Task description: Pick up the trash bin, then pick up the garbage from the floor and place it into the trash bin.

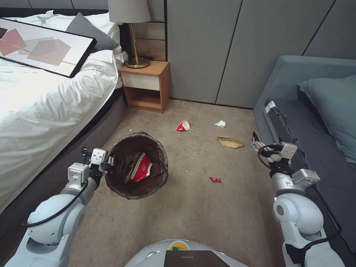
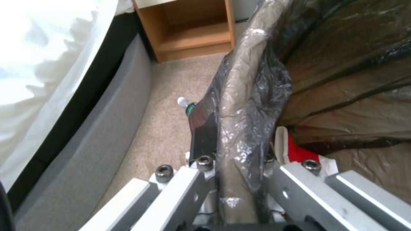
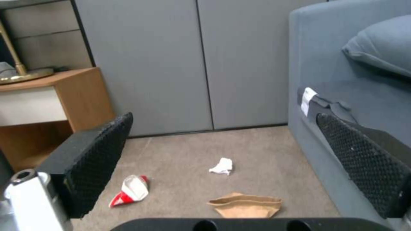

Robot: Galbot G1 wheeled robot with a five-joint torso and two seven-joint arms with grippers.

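Beside the bed, the left end effector (image 1: 109,162) clamped the trash bin's (image 1: 136,165) bagged rim, holding it off the floor (image 1: 193,207) for loading. Right end effector (image 1: 255,144) hovered open, facing the brown paper bag (image 1: 230,142).

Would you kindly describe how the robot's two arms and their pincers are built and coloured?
Both arms have rounded, glossy white-grey shells with silver metal blocks at the wrists and black cables looping outside. The left pincer has silver links with black bolt heads. The right pincer has black fingers with a dimpled, textured grip surface.
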